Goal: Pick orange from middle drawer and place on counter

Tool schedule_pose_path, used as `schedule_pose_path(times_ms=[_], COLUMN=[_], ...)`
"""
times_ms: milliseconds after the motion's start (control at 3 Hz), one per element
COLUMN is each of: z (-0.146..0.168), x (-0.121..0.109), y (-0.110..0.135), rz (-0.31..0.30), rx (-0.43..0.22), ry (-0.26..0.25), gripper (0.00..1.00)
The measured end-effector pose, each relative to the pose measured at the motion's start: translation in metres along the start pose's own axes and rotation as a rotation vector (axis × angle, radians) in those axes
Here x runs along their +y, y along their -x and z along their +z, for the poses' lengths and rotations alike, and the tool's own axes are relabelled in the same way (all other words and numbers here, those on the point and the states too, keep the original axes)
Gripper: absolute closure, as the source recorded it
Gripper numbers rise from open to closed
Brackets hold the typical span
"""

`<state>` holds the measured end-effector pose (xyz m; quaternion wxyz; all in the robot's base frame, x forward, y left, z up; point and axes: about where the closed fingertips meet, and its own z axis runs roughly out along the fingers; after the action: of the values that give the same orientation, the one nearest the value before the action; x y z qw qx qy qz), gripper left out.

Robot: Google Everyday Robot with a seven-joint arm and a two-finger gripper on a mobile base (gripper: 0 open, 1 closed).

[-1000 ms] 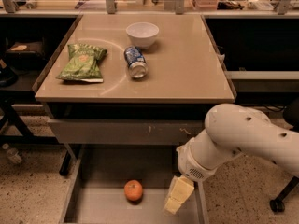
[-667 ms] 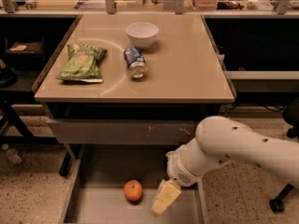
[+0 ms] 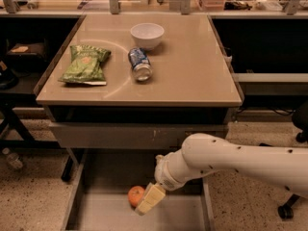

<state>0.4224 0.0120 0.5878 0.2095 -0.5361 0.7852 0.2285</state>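
Counter w/ bowl, can, chip bag; gripper in middle drawer by orange, open/closed unclear.

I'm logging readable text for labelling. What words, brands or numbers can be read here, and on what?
green chip bag: printing too blurred to read.
blue can: label too blurred to read.
bowl, orange: no text.
gripper, low in the open drawer beside the orange: no markings readable.
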Motion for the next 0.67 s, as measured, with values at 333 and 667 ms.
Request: schedule_pose_path(times_ms=[333, 667], z=[0.0025, 0.0084], x=[-0.0036, -0.0003], y=[0.0031, 0.002], rz=[-0.002, -0.003], rx=[-0.011, -0.024], ry=[-0.012, 0.001], gripper=[0.0, 0.0])
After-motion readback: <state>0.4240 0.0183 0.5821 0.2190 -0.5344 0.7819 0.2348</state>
